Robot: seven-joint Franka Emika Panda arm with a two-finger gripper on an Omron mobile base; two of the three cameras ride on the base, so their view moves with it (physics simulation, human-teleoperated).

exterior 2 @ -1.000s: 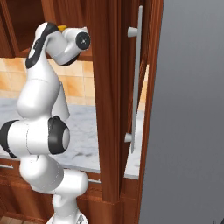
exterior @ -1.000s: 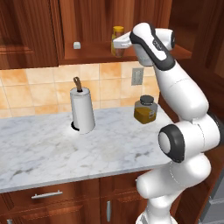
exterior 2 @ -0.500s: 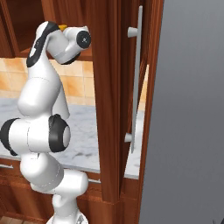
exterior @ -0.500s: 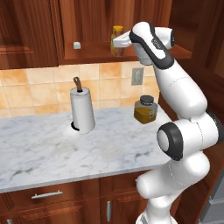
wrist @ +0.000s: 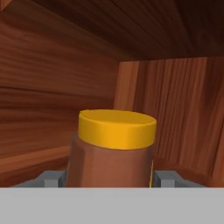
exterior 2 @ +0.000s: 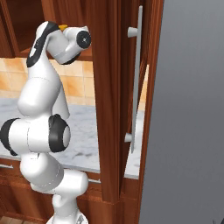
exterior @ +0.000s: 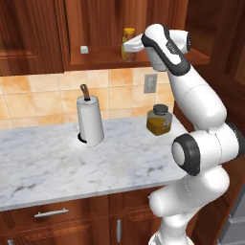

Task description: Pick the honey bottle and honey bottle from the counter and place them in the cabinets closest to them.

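The reddish-brown wooden wall cabinets [exterior: 95, 28] have smooth streaked grain, panelled doors and a plain flat shelf ledge [exterior: 95, 56]; in my hand view their inner walls meet in a dark corner behind what I hold. Below them spreads the white-grey veined marble tabletop [exterior: 72, 167], flat and polished, backed by square orange-beige tiles [exterior: 48, 98]. A tall reddish-brown wooden panel [exterior 2: 109, 100] with a long silver bar handle [exterior 2: 136, 65] stands to my right in the right base view.

On the tabletop a white cylindrical paper-towel roll [exterior: 90, 120] stands upright on a dark spindle, well apart from a wide amber glass jar with a dark lid [exterior: 159, 120] near the wall.

My end effector [exterior: 128, 48] is up at the shelf ledge, clamped on a small amber-brown honey bottle with an orange-yellow cap [wrist: 114, 151]. The bottle is upright, its round body smooth and glossy brown, its cap a short matte disc with a slightly raised rim, and a thin yellow edge of label shows at the right side. My grey fingertips [wrist: 52, 178] press both flanks of the body just below the cap. In the left base view the bottle [exterior: 128, 40] stands at the ledge inside the open cabinet, cap uppermost.

A small pale square object [exterior: 84, 49] sits further left on the same ledge.
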